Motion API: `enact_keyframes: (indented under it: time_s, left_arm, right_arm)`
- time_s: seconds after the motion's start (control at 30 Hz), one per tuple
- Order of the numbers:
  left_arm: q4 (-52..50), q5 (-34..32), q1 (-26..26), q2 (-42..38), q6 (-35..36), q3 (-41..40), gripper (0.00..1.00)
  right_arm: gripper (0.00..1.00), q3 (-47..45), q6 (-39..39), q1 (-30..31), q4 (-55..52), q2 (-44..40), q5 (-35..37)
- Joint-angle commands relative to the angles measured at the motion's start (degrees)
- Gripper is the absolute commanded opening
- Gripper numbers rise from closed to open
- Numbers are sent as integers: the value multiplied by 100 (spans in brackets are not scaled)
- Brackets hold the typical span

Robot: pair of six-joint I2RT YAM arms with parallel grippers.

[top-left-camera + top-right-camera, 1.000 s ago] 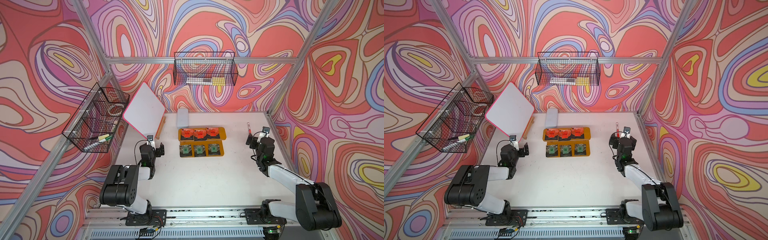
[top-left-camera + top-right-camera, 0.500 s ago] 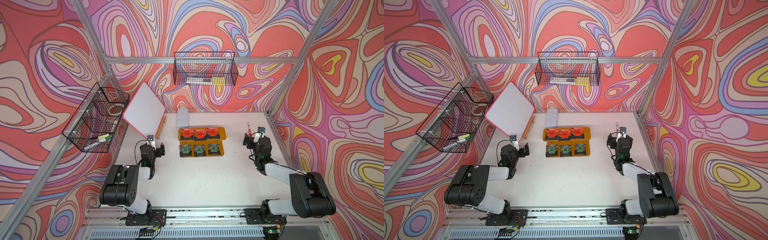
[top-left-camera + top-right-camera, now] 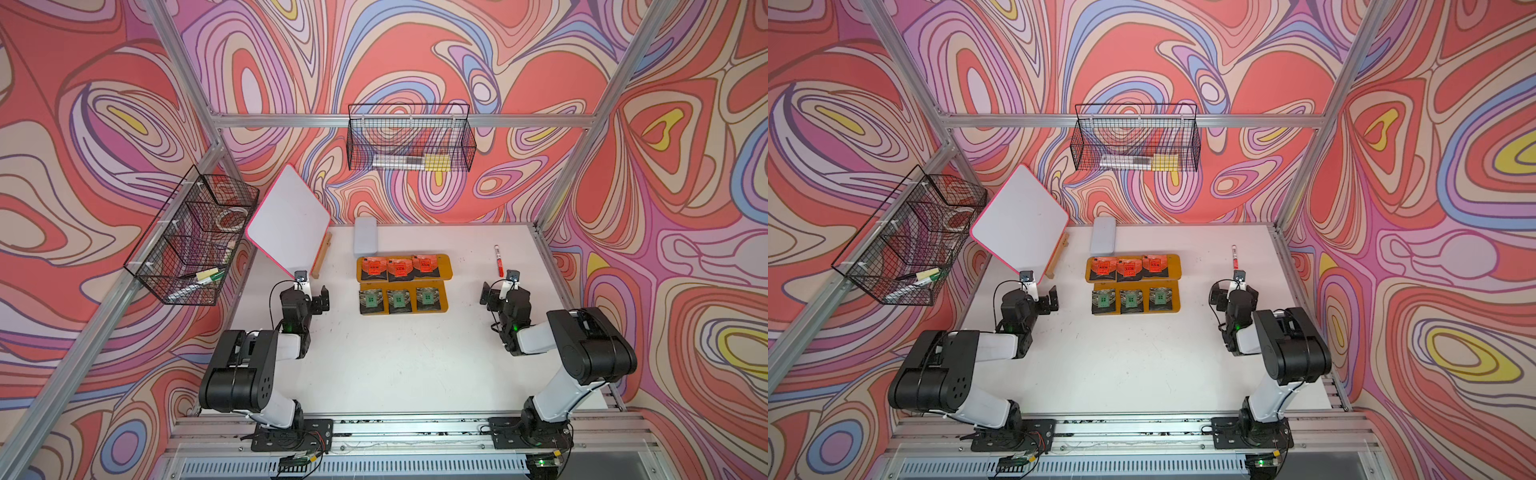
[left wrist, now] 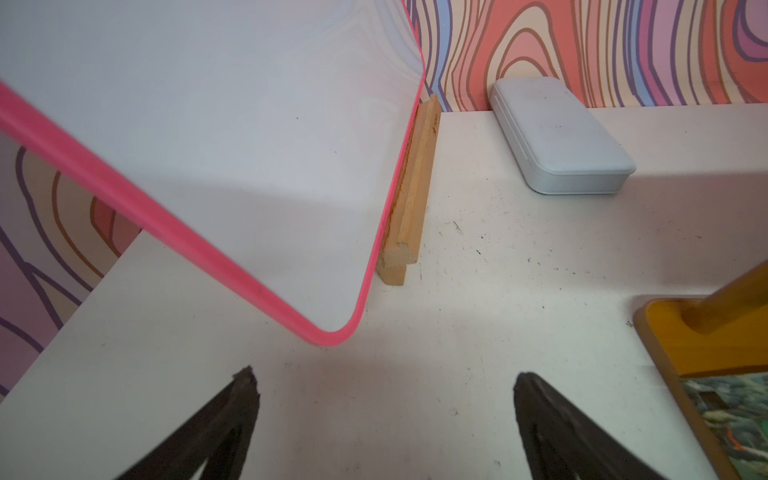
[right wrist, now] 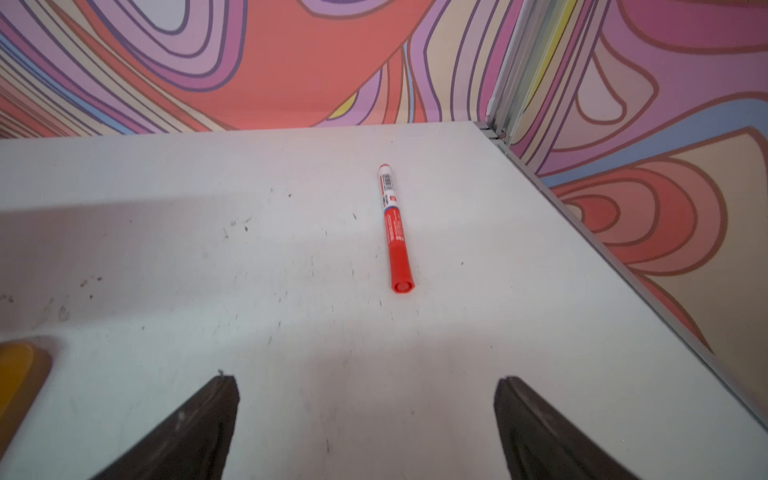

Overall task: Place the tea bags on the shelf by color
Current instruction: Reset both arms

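Six tea bags (image 3: 399,270) on the shelf (image 3: 445,268), orange-red tier behind green

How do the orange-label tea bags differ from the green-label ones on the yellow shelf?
The orange-red-labelled dark square sachets fill the far tier of the mustard-yellow stepped wooden shelf; the green-labelled sachets fill the near tier. The orange ones look edge to edge; the green show gaps. Both are rows of three.

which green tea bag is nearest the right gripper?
Green tea bag at the shelf front tier's right end; the other two sit farther left.
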Motion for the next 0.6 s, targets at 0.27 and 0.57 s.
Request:
enact_keyframes:
  time_s: [0.27,0.57]
  left_arm:
    - [-51,66,13,-25,-39,-38,99]
    - [-114,176,3,-25,25,-2,99]
  right_arm:
    - [98,117,82,-30,125,-8,184]
    - [98,113,83,-32,109,-11,180]
